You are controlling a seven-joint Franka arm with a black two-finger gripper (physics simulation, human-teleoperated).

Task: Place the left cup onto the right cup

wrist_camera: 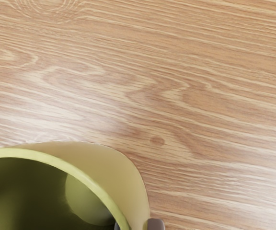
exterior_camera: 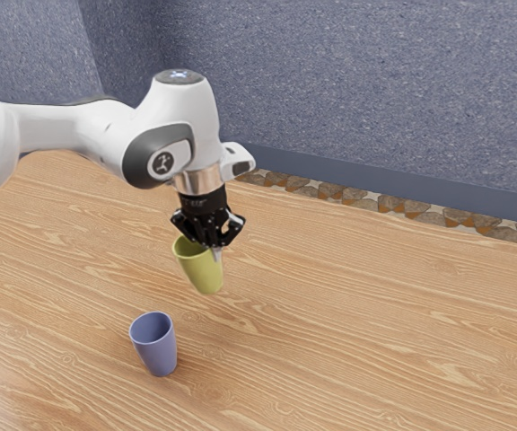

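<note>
- The green cup (exterior_camera: pixel 200 268) is gripped by the hand (exterior_camera: pixel 210 244), whose fingers are clamped on the cup's rim wall, and it is held tilted, clear of the worktop (exterior_camera: pixel 375 314).
- It is kept high, likely so its base clears the other rim.
- The blue cup (exterior_camera: pixel 154 343) is seen upright on the worktop, lower and toward the exterior view's left, apart.
- No writing is found on either cup; a small white emblem (exterior_camera: pixel 162 163) is seen on the arm (exterior_camera: pixel 61 135).
</note>
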